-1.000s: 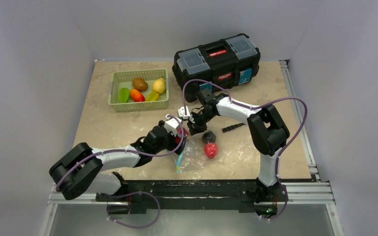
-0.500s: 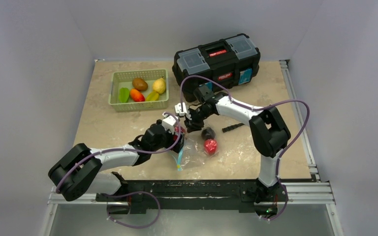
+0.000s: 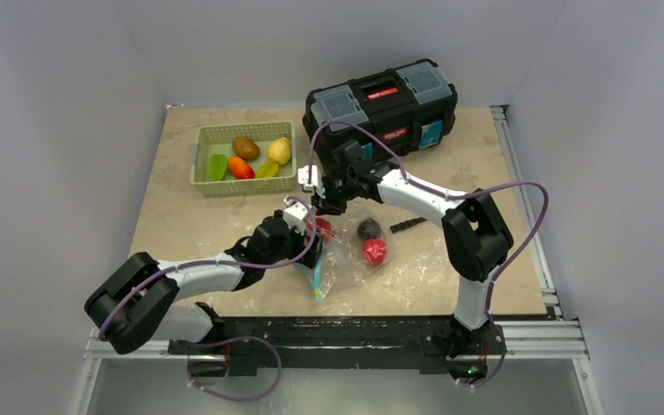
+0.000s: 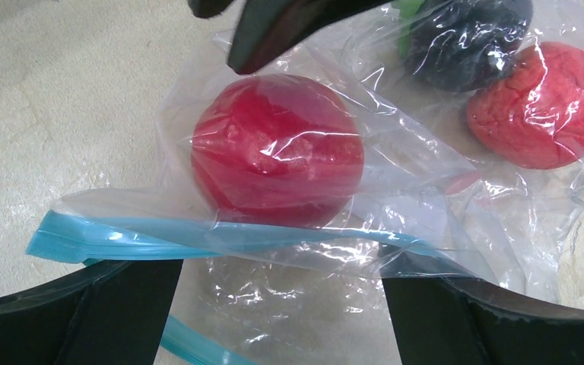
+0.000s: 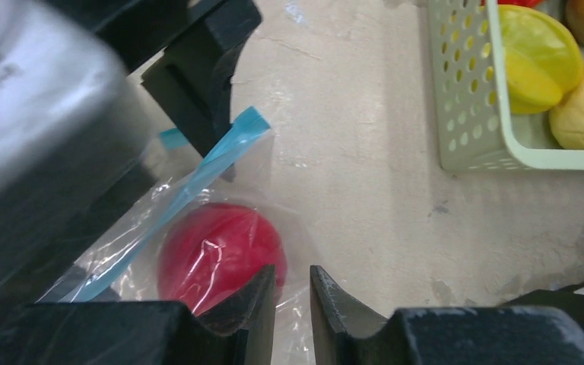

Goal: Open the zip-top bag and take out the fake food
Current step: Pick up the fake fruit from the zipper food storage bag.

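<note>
The zip-top bag (image 3: 346, 259) lies on the bench (image 3: 181, 229) just ahead of the two arm bases. It is clear, crinkled film with a thin teal-blue zip strip (image 4: 198, 237) along its left edge. Three pieces of fake food sit inside: a smooth glossy red round fruit (image 4: 277, 160) just behind the strip, and further in a dark piece (image 4: 464, 34) touching a bumpy red one (image 4: 540, 103).

The left end effector (image 4: 281, 319) stands wide apart at the bag's mouth, the strip running across between its fingers, gripping nothing. The right end effector (image 5: 293, 293) hangs over the red round fruit with only a slim gap between its fingers. Whether it pinches any film cannot be told.

More fruit, brown, yellow, orange and green, fills the green basket (image 3: 201, 164) well away at the far left.
</note>
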Robot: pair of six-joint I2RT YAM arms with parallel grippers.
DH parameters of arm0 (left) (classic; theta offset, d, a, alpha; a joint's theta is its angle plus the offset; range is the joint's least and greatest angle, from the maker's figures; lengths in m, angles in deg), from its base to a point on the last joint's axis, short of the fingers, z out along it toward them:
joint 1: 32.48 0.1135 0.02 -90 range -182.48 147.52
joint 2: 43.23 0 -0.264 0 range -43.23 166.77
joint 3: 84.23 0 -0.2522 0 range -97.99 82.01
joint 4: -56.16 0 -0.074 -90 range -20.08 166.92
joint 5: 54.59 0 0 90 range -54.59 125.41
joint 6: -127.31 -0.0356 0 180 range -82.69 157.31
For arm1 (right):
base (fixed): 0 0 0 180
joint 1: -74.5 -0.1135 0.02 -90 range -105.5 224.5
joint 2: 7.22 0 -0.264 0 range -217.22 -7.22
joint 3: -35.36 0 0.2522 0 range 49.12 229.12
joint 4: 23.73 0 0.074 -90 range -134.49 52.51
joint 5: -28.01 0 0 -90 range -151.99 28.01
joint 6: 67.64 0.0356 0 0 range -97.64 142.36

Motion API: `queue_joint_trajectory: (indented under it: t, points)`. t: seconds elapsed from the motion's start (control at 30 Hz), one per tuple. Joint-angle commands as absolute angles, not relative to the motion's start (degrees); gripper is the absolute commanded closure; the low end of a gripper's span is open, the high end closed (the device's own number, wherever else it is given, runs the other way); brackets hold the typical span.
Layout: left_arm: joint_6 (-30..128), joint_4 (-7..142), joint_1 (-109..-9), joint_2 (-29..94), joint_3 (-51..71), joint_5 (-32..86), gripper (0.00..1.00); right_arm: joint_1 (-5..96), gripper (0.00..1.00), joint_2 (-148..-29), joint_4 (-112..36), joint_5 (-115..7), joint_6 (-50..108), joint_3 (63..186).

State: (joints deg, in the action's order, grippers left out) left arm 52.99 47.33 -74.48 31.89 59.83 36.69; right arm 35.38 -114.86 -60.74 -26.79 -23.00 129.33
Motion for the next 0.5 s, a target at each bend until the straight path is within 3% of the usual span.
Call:
queue_joint_trajectory:
  t: [0.0,0.47]
  points:
    - [53.61,45.26,-74.09,31.19,58.28,36.55,0.02,34.60,0.78,-115.92,-54.11,-30.10,-16.88,129.25]
    - [53.96,43.60,-73.35,36.18,55.79,36.74,0.03,34.86,0.80,-117.51,-58.46,-36.91,-20.89,127.94]
